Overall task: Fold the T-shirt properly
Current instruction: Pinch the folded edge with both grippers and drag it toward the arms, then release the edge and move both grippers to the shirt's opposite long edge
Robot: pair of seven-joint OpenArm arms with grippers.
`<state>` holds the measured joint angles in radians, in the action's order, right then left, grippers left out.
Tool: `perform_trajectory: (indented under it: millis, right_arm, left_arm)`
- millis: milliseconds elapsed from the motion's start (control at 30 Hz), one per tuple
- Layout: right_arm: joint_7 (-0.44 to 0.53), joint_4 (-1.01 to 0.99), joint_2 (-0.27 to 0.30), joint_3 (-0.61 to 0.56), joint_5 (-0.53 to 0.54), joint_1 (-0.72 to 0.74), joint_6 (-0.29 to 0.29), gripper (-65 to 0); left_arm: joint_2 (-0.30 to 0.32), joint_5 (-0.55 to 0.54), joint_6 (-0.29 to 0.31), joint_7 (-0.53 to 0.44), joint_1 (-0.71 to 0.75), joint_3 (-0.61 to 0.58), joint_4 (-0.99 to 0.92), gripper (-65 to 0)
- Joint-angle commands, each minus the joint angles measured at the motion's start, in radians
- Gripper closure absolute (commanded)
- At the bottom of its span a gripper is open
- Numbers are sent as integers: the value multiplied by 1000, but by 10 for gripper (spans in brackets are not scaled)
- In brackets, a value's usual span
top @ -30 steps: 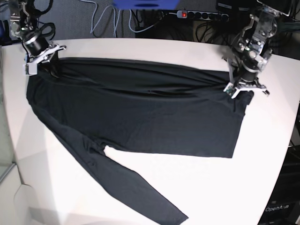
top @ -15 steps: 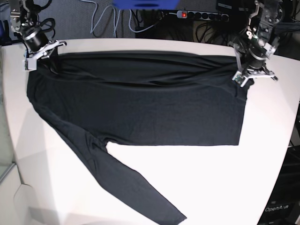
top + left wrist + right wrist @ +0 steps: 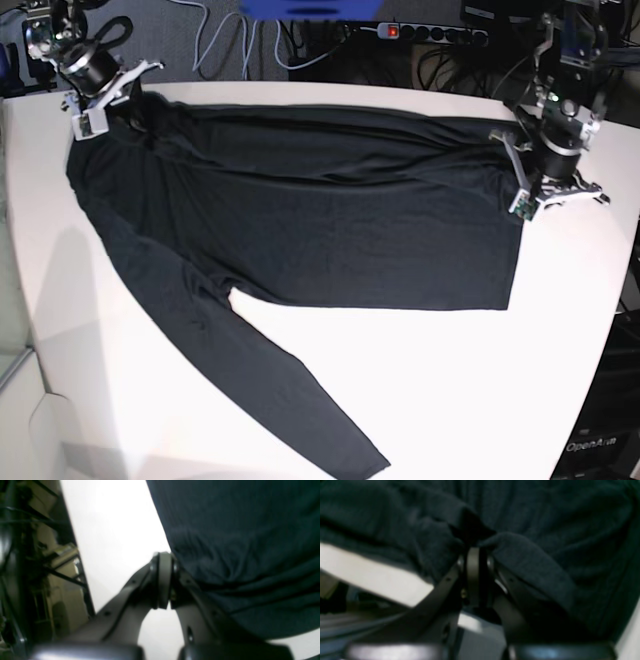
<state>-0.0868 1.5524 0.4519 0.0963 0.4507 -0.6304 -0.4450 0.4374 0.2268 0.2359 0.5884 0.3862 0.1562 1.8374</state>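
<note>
Gripping T-shirt (image 3: 300,220) far edge: left tool (image 3: 553,190) and right tool (image 3: 100,95) both clenched on fabric. Shirt spread flat on worktop (image 3: 450,380), sleeve (image 3: 250,390) trailing toward near edge. Risk: thin fabric slipping out, uneven pull skewing fold.

A plain black T-shirt (image 3: 300,220) lies on a white table (image 3: 450,390).

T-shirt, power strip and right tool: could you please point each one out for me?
T-shirt (image 3: 320,230), base view, middle of the body.
Power strip (image 3: 430,32), base view, its middle.
Right tool (image 3: 108,95), base view, at its tips.
</note>
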Motion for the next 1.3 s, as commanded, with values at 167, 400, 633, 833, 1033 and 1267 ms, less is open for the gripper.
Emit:
perform_trajectory:
  millis: [167, 400, 633, 833, 1033, 1267]
  right_arm:
    - [22, 66, -3, 87, 10, -70, -1, -24]
    - [14, 66, -2, 148, 9, -50, -1, -24]
    - [15, -22, -3, 147, 9, -13, -1, -24]
    - [20, -148, 0, 145, 9, 70, -7, -24]
    - [12, -157, 14, 150, 9, 99, -68, -24]
    - [12, -19, 17, 181, 9, 36, -67, -25]
  left_arm:
    - [-32, 6, 133, -9, 47, 50, 101, 0]
    - [-131, 142, 300, -38, 47, 118, 63, 0]
    - [-259, 273, 423, -244, 46, 297, -40, 0]
    - [-348, 339, 462, -391, 12, 466, -112, 0]
    - [-404, 351, 462, -460, -48, 610, -133, 0]
    - [-412, 351, 462, -454, -112, 659, -133, 0]
